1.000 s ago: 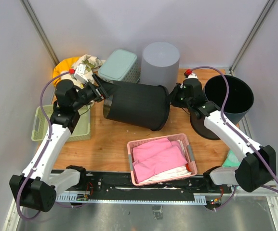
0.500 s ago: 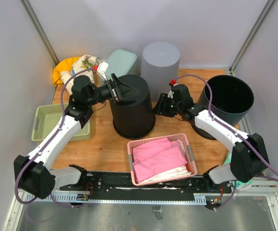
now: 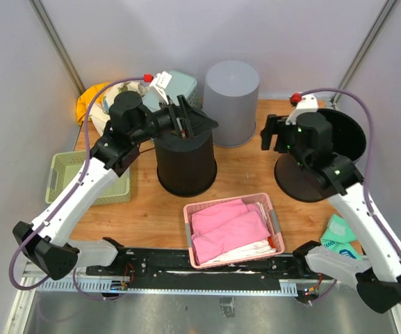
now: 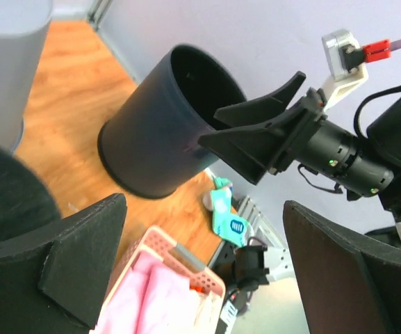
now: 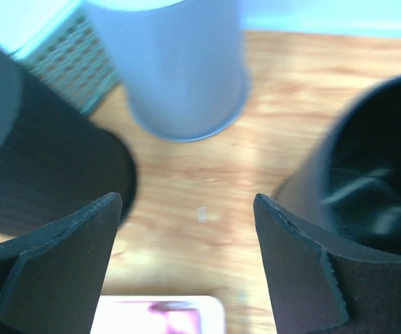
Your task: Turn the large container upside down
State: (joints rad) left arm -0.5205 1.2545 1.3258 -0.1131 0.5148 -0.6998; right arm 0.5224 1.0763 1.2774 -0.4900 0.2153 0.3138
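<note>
Wooden surface [image 3: 245, 170] carries the large black plastic cylindrical container [image 3: 186, 167], standing on end. Just above it, the left end effector [image 3: 193, 127] is spread apart; the right end effector [image 5: 186, 198] is likewise apart, empty.

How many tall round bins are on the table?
3. A black bin stands mid-table beneath the left end effector, a grey bin is at the back, and an open black bin is on the right. None seems hidden.

Wooden table [image 3: 245, 174] bearing black container [image 3: 186, 167], grey bin [image 3: 231, 104], pink basket [image 3: 224, 202], second black bin [image 3: 294, 181].
</note>
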